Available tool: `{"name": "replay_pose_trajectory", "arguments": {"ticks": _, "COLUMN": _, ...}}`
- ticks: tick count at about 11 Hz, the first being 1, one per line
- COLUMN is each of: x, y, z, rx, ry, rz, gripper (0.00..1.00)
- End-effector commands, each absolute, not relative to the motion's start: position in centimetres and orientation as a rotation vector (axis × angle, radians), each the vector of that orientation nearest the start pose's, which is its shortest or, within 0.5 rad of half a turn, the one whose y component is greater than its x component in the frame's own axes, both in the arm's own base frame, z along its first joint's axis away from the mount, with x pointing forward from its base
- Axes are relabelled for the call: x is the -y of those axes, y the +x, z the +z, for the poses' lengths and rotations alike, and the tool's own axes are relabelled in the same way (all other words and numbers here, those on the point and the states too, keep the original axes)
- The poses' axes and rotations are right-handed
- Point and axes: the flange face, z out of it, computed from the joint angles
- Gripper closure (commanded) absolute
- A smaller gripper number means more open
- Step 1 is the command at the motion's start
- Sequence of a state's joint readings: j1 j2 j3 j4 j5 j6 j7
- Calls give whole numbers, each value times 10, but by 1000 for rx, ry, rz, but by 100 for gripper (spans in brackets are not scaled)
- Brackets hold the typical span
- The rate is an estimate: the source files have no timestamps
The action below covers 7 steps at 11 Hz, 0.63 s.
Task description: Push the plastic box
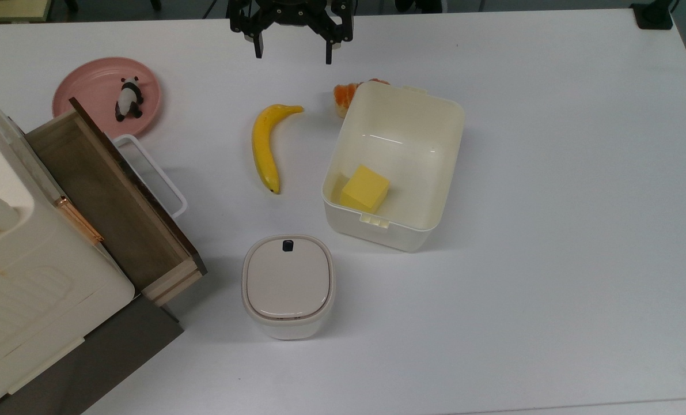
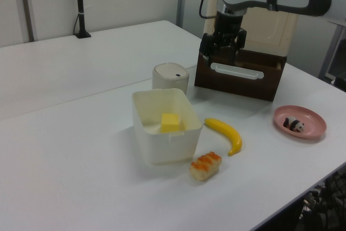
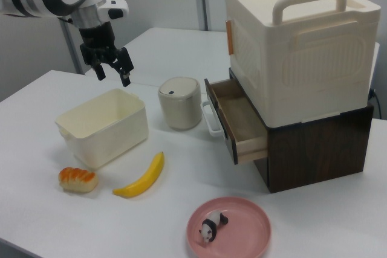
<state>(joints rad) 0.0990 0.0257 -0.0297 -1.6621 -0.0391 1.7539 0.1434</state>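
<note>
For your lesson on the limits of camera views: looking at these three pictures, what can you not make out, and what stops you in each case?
- Yellow block: in the right view the plastic box wall hides it.
- Orange-topped food: in the top view the box partly covers it.
- Robot arm: in the top view the upper edge cuts it off above the gripper.
- Drawer inside: in the left view its front panel blocks it.
- Panda figure on the pink plate: too small for detail.

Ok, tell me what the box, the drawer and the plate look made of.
Box: cream plastic, apparently; its glossy inside throws light streaks.
Drawer: likely wood; matte brown boards, paler cut edges at the corner.
Plate: smooth pink; plastic or glazed ceramic, hard to say.
</note>
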Motion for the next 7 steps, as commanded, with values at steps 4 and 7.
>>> {"name": "replay_pose_trajectory", "arguments": {"ticks": 4, "x": -38, "y": 563, "z": 594, "rx": -146, "ry": -3150, "rz": -92, "gripper": 0}}
{"name": "replay_pose_trajectory", "arguments": {"ticks": 7, "x": -39, "y": 562, "z": 594, "rx": -144, "ry": -3149, "rz": -87, "gripper": 0}}
